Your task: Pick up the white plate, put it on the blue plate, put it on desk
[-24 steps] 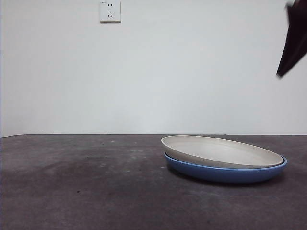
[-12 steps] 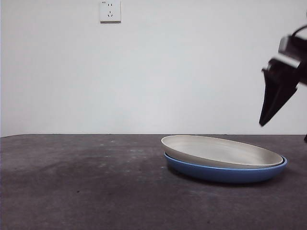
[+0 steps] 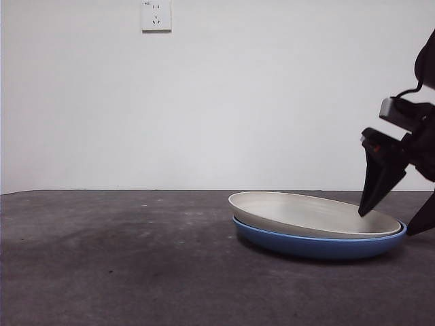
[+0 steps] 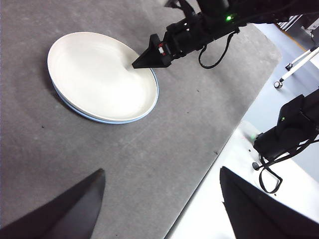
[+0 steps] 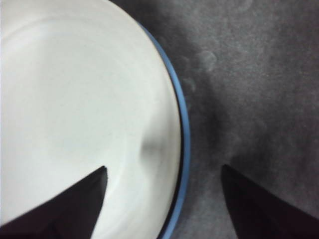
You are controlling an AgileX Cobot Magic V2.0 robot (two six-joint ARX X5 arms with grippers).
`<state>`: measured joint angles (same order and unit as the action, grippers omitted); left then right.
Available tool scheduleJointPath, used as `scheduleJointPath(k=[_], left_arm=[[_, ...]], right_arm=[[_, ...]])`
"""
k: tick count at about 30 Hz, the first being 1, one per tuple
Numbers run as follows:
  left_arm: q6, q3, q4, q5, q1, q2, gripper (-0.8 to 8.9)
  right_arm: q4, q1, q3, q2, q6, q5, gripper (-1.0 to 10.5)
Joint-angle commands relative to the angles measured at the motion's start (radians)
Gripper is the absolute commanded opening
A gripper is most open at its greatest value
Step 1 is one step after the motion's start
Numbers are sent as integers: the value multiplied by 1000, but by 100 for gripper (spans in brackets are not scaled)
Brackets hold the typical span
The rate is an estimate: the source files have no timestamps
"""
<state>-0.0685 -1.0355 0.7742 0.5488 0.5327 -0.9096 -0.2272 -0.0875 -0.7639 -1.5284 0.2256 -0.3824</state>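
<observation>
The white plate (image 3: 314, 214) is nested in the blue plate (image 3: 319, 244), and the pair rests on the desk (image 3: 122, 258) toward the right of the front view, with only a thin blue rim showing around the cream dish. The white plate is seen to sit slightly tilted, its left edge raised above the blue rim, so it is not fully seated.

The right pincer (image 3: 397, 207) is held low over the right edge of the stack, jaws spread wide. In the right wrist view one jaw is placed over the inside of the white plate (image 5: 75, 99) and the other over the bare desk (image 5: 259, 74) outside the blue rim (image 5: 184, 134), so the rim lies between them. This straddle is judged to be set for a pinch on the plate edge, with the grasp of the rim as the step in hand. Because both rims lie in the gap, the blue plate could be caught along with the white one.

The left pincer (image 4: 159, 204) is held high and well apart from the plates, jaws wide, waiting. From it the stacked plates (image 4: 102, 77), the right arm (image 4: 199, 30) and the desk's edge are seen.

A wall socket (image 3: 155, 15) is mounted on the white wall behind. Nothing is seen standing between the pincer and the plate rim.
</observation>
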Motion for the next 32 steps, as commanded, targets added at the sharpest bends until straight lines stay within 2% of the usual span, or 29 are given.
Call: scheduleJointPath(k=[1, 3, 10, 14, 32], left_arm=[[8, -8, -10, 2, 4, -6, 371], [6, -8, -10, 2, 4, -6, 371], [3, -8, -10, 2, 4, -6, 371], [0, -8, -10, 2, 4, -6, 371], [-3, -8, -8, 2, 4, -6, 371]], right_arm=[[25, -1, -3, -36, 10, -2, 299], [33, -1, -3, -45, 10, -2, 293], [40, -1, -3, -46, 11, 23, 142], [40, -1, -3, -46, 14, 37, 93], [44, 0, -4, -23, 37, 43, 11]])
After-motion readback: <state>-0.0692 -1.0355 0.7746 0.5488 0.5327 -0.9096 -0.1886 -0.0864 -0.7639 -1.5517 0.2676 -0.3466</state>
